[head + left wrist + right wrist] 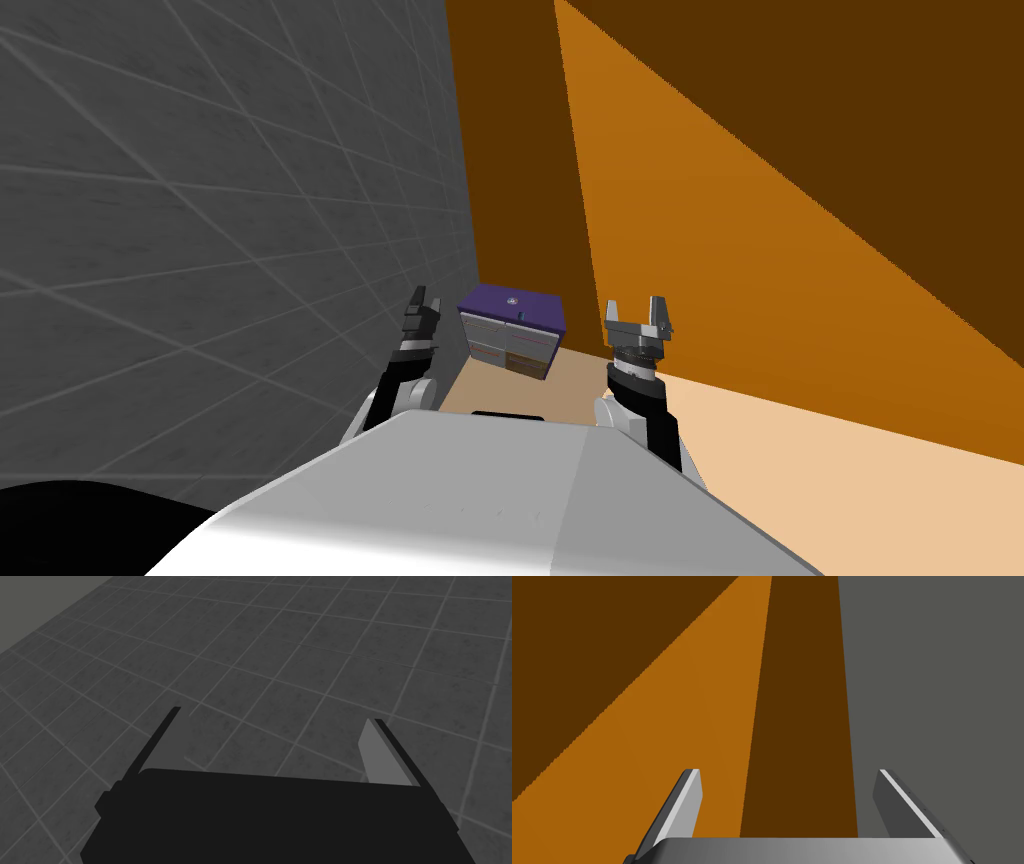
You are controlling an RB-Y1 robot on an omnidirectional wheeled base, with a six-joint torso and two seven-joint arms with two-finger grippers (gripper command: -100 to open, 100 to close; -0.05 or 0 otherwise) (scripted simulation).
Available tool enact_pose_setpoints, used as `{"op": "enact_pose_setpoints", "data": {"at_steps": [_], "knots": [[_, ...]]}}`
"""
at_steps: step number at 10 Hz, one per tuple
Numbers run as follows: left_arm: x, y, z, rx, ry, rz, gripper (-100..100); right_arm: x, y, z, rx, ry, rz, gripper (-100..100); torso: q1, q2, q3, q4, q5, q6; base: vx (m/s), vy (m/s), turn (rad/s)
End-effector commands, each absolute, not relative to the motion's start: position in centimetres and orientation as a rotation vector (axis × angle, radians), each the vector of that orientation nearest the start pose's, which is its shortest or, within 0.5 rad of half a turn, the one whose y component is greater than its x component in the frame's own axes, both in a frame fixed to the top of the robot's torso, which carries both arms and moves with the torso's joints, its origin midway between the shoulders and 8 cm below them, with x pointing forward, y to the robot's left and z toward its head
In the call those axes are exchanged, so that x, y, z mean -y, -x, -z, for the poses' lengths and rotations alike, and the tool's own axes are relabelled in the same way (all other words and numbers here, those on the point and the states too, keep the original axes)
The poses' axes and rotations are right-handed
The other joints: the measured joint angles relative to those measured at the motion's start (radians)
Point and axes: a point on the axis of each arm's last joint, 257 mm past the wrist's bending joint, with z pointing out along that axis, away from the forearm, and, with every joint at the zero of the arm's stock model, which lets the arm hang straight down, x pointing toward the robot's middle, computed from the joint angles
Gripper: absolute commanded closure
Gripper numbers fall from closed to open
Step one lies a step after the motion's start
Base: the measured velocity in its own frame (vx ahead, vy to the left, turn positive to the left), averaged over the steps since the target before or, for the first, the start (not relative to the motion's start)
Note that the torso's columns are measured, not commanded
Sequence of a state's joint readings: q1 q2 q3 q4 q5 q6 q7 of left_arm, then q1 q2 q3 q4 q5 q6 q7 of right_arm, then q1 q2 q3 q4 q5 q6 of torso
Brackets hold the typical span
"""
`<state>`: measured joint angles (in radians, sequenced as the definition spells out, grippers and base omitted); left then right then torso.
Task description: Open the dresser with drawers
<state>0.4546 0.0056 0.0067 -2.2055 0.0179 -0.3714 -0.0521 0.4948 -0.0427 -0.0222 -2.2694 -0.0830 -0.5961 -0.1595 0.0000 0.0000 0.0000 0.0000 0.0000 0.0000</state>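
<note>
Ahead, between left pincer (424, 300) and right pincer (636, 308), stands the dresser (512, 332).

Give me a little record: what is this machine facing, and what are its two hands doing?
target: dresser, purple top, drawers look shut, standing on the floor near the corner
left gripper: open, empty, apart from the dresser
right gripper: open, empty, apart from the dresser
walls: grey tiled wall to its left, orange wall to its right

There is one boxy purple-topped dresser (512, 312), one left gripper (425, 298) and one right gripper (635, 305), two fingers each.
</note>
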Motion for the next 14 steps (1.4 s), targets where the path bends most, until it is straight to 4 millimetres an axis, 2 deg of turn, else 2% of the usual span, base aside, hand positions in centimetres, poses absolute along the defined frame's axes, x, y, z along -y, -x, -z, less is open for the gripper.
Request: {"op": "enact_pose_setpoints", "data": {"at_steps": [1, 9, 10, 11, 14], "knots": [[-28.5, -38.1, 2.0, -0.731, 0.774, 1.236, 0, 29.0, -32.7, -4.0, -0.490, -0.656, -1.504, 0, 0.000, 0.040, -0.082, 0.041, 0.000, 0.000, 0.000, 0.000, 0.000], [-28.5, -38.1, 2.0, -0.731, 0.773, 1.236, 0, 29.0, -32.7, -4.0, -0.490, -0.656, -1.504, 0, 0.000, 0.618, -1.234, 0.617, 0.000, 0.000, 0.000, 0.000, 0.000], [-28.3, -38.5, 3.3, -0.773, 0.750, 1.228, -100, 29.0, -32.7, -4.0, -0.490, -0.656, -1.504, 0, 0.000, 0.691, -1.382, 0.691, 0.000, 0.000, 0.042, -0.022, -0.022], [-28.2, -38.6, 3.9, -0.789, 0.742, 1.224, -100, 29.0, -32.7, -4.0, -0.490, -0.657, -1.504, 0, -0.001, 0.723, -1.452, 0.724, 0.000, 0.000, 0.070, -0.029, -0.018], [-28.1, -39.1, 6.3, -0.843, 0.720, 1.209, -100, 29.0, -32.7, -4.0, -0.490, -0.657, -1.504, 0, 0.000, 0.737, -1.476, 0.738, 0.000, 0.000, 0.062, -0.023, -0.017]]}}
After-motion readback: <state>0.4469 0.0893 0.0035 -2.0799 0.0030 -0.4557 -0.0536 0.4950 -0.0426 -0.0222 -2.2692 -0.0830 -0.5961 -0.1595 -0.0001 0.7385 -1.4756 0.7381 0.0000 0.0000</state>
